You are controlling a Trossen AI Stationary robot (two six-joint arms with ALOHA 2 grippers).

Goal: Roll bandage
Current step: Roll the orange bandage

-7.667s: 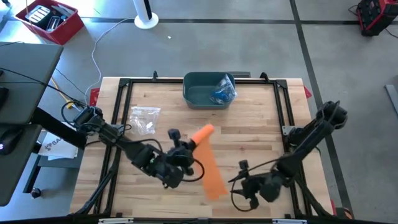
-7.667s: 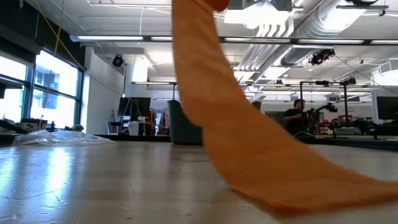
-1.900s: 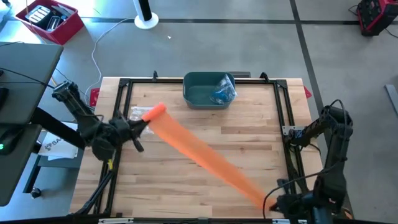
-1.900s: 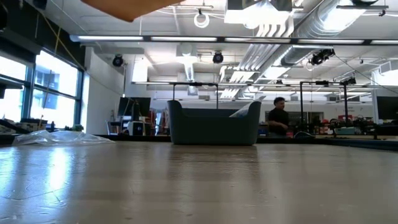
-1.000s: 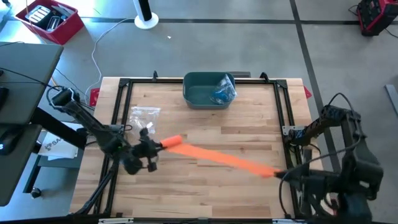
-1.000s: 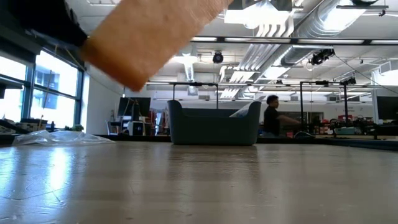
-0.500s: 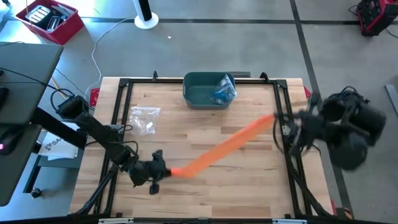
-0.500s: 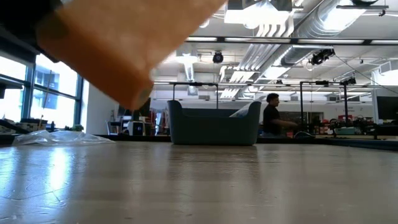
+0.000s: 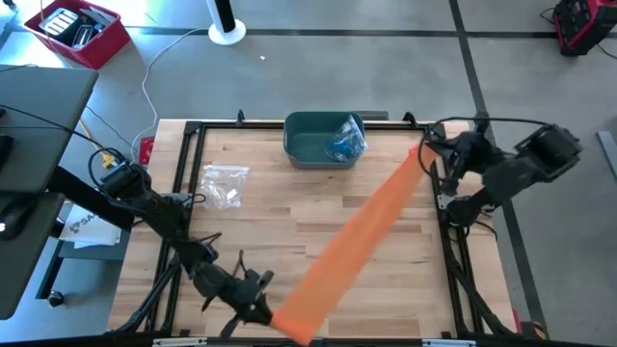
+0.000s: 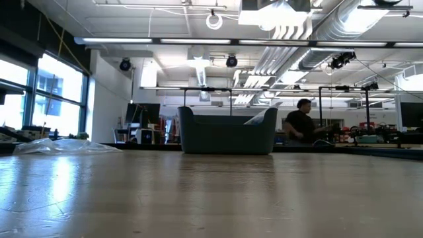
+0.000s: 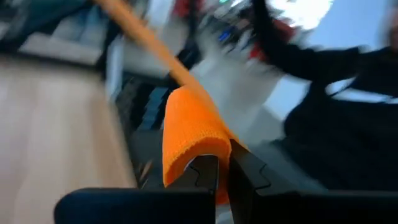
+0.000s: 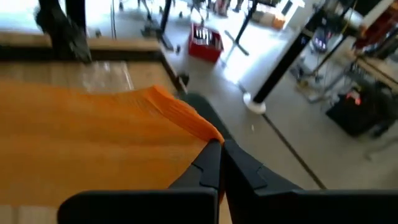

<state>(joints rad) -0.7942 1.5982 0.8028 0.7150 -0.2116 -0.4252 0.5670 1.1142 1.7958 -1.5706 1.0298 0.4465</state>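
- Two grippers share one item: a long orange fabric bandage, unrolled and stretched in the air between them, clear of the table surface.
- The left gripper is raised well above the near left part of the table, close to the front edge. Its fingers are pressed together on one end of the bandage, which folds over the fingertips in the left wrist view.
- The right gripper is at the far right part of the table, over the black frame rail. Its fingers are likewise clamped together, pinching the other end of the bandage at one corner.
- From the right gripper the strip runs diagonally across the table towards the near left, appearing widest near the left gripper in the high view.
- The light wooden table lies beneath the strip; the low view shows no contact between strip and surface.
- A dark teal plastic bin stands at the far centre of the table, well apart from both grippers. A blue and clear plastic packet sits in its right side.
- A crumpled clear plastic bag lies at the far left of the table, apart from the bandage.
- A red crate of dark items stands on the floor beyond the far left corner.
- A person is in the room behind the table, in the low view.
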